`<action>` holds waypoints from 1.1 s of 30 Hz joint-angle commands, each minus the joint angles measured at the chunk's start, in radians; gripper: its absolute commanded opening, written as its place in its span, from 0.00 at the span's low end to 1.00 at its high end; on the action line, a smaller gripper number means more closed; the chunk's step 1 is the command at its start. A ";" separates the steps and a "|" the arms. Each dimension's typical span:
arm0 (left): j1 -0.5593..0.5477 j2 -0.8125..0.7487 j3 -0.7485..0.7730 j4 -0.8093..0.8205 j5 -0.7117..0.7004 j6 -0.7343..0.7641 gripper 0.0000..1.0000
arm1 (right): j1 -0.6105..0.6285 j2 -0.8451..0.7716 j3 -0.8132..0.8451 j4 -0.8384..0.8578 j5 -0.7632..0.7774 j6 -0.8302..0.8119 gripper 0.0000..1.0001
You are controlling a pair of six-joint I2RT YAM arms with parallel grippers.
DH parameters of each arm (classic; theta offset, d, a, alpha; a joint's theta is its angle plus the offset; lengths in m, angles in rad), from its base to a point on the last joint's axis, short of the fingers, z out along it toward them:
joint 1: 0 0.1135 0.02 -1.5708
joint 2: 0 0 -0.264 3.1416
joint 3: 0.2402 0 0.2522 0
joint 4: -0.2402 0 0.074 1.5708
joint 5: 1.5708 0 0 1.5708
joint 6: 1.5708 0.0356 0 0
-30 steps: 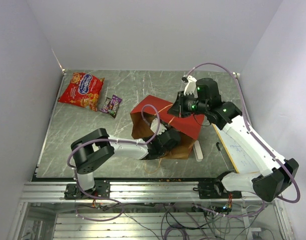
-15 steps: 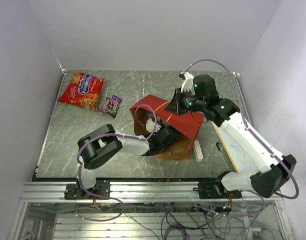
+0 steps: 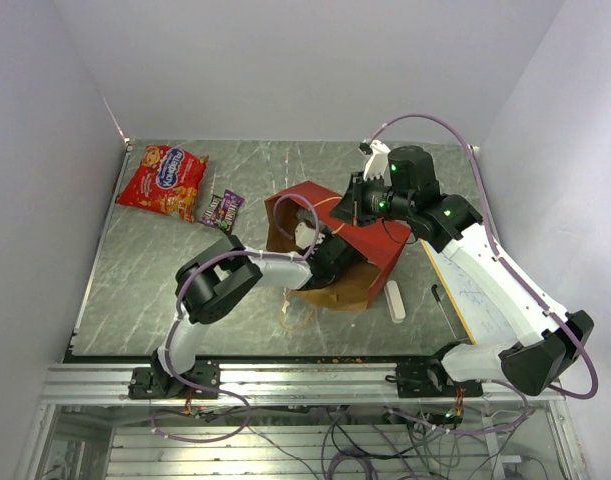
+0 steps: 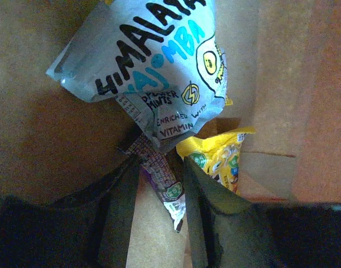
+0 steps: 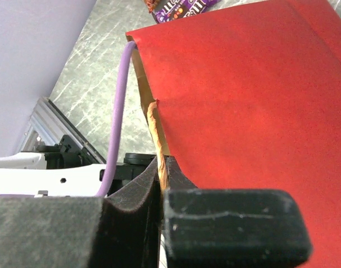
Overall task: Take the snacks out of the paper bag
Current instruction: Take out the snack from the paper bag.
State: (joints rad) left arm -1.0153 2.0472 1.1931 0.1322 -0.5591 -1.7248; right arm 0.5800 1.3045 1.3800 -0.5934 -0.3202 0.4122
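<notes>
Paper bag [image 3: 373,250] at frame centre: right gripper [image 5: 161,180] is pinched tight on its handle. Left gripper [image 4: 162,216] is inside, jaws parted around a purple candy pack [image 4: 157,167].

Our left arm [image 3: 257,270] folds sharply at the elbow and runs low to the right, its wrist pushed into the mouth of the paper bag [image 3: 377,245]. Our left gripper [image 4: 161,167] has its jaws parted. Our right arm [image 3: 490,275] arches high and bends down to the left, with the right gripper [image 5: 159,174] pinched on the bag's handle.
</notes>
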 commanded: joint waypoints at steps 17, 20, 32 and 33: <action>0.011 0.042 0.061 -0.150 -0.027 -0.087 0.55 | 0.005 -0.021 0.018 0.008 0.011 0.003 0.00; 0.021 0.060 0.086 -0.104 -0.041 -0.059 0.55 | 0.006 -0.012 0.037 -0.006 0.018 -0.005 0.00; 0.069 0.084 0.071 0.132 -0.001 0.014 0.13 | 0.006 0.003 0.075 -0.031 0.035 -0.008 0.00; 0.071 0.071 0.063 0.129 0.000 0.016 0.10 | 0.006 0.003 0.071 -0.031 0.036 -0.008 0.00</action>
State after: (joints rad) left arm -0.9596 2.1468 1.2739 0.1520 -0.5636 -1.7634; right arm 0.5827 1.3045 1.4307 -0.6121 -0.2974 0.4091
